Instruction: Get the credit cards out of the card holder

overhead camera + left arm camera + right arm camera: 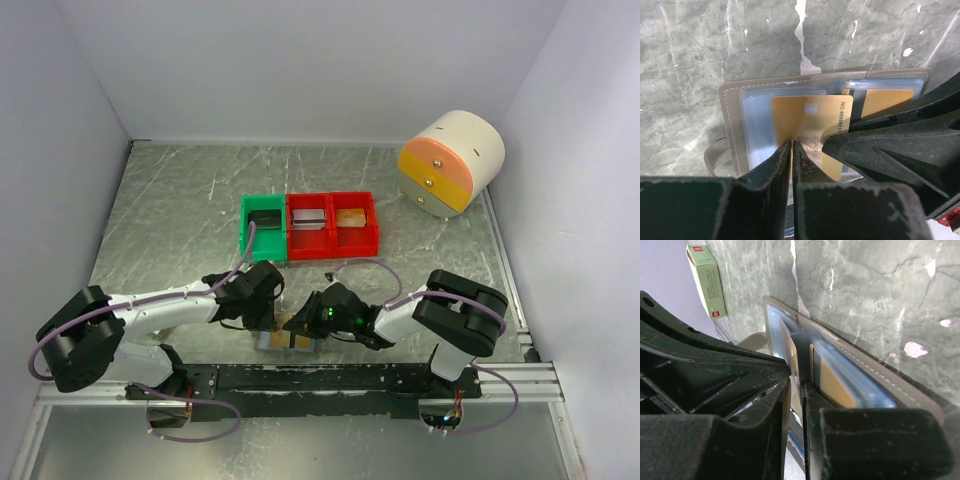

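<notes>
**Card extraction: grip state and pull direction**

**Location of parts.** The flat grey two-panel card holder (732,120) lies open on the marbled grey-green table (690,50), close to the near edge and between the two arms. Its pale blue translucent pockets face up. One thin orange-gold credit card (810,117) lies over the left panel's pocket and reaches across the centre fold. A second credit card (885,97), with a black stripe, sits in the other panel.

**End effectors.** The right gripper (796,382) has its fingers drawn to a narrow slit. A thin tan strip shows in that slit, judged to be the edge of the first card, but this gripper is opening and not clamped on it. The left gripper (791,144) is also closed to a slit, with its tips at the middle of the card. The first card shows between its fingers, and it is judged to be clamping the card.

**Governing relation.** The card's printed number runs along the left gripper's line of reach, so its long axis is judged to lie that way. The right gripper meets the card from the side, across its short axis.

**Arm pose.** Both forearms lie low and angle inward, with their wrists almost touching over the holder. The next move is judged to be a pull by the left arm.
</notes>
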Tool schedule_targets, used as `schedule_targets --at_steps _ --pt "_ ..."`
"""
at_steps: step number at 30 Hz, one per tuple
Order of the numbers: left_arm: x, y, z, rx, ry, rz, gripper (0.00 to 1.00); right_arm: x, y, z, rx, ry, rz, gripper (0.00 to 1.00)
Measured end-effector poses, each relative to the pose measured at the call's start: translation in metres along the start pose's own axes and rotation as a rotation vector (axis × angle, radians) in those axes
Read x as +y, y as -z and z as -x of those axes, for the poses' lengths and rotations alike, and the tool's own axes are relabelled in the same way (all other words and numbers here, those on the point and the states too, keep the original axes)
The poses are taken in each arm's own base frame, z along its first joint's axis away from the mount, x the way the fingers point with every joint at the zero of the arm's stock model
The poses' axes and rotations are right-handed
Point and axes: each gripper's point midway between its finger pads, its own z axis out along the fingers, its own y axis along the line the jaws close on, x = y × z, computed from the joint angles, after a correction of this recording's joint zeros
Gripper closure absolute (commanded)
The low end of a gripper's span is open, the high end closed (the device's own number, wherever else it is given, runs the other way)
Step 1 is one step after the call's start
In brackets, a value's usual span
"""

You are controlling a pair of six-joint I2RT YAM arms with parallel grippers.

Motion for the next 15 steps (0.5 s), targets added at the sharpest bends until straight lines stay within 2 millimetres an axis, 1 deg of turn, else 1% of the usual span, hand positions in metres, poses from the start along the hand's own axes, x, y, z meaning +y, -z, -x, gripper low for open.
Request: schedule_targets --at_steps 2,3,8,11,15 --pt "0.000 0.000 0.001 -0.003 0.010 -0.001 0.83 0.001 0.000 0.000 0.002 -0.002 0.003 0.83" --pt "-0.001 0.001 0.000 -0.004 0.013 -0.002 0.83 0.001 0.000 0.000 0.002 -0.002 0.005 0.84" --pt "0.000 0.002 0.000 -0.008 0.025 -0.001 0.84 0.002 0.001 -0.002 0.012 -0.002 0.011 0.96" --pt "0.001 0.002 0.000 -0.009 0.027 0.004 0.84 0.002 0.003 -0.001 0.008 -0.004 0.010 0.97" --pt "0.006 0.002 -0.002 -0.002 0.026 0.025 0.83 0.007 0.011 0.002 -0.009 -0.005 0.028 0.97"
